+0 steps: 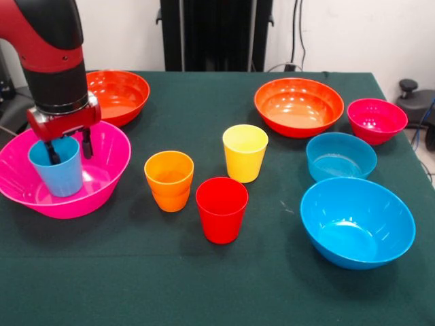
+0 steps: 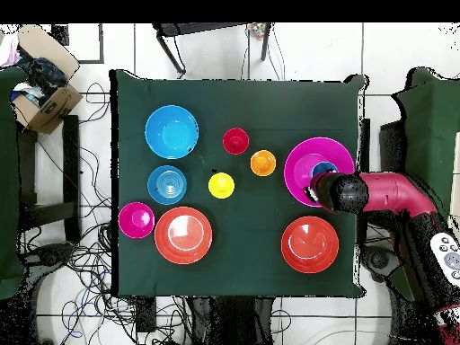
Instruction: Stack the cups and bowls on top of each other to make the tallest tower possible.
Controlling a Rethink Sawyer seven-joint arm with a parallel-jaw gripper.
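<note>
A light blue cup (image 1: 58, 170) stands upright inside the large pink bowl (image 1: 112, 153) at the left. My gripper (image 1: 68, 148) is open over it, one finger inside the cup and the other just outside its right wall. The orange cup (image 1: 169, 180), red cup (image 1: 221, 209) and yellow cup (image 1: 245, 152) stand apart mid-table. Two orange-red bowls (image 1: 119, 95) (image 1: 299, 106), a small magenta bowl (image 1: 376, 120), a small blue bowl (image 1: 340, 155) and a large blue bowl (image 1: 357, 222) lie singly. In the overhead view the arm (image 2: 377, 193) reaches over the pink bowl (image 2: 301, 162). No tower stands.
The table has a dark green cloth (image 1: 102, 272). A black stand (image 1: 216, 34) stands at the far side. In the overhead view a cardboard box (image 2: 45, 99) sits off the table and cables lie on the floor around it.
</note>
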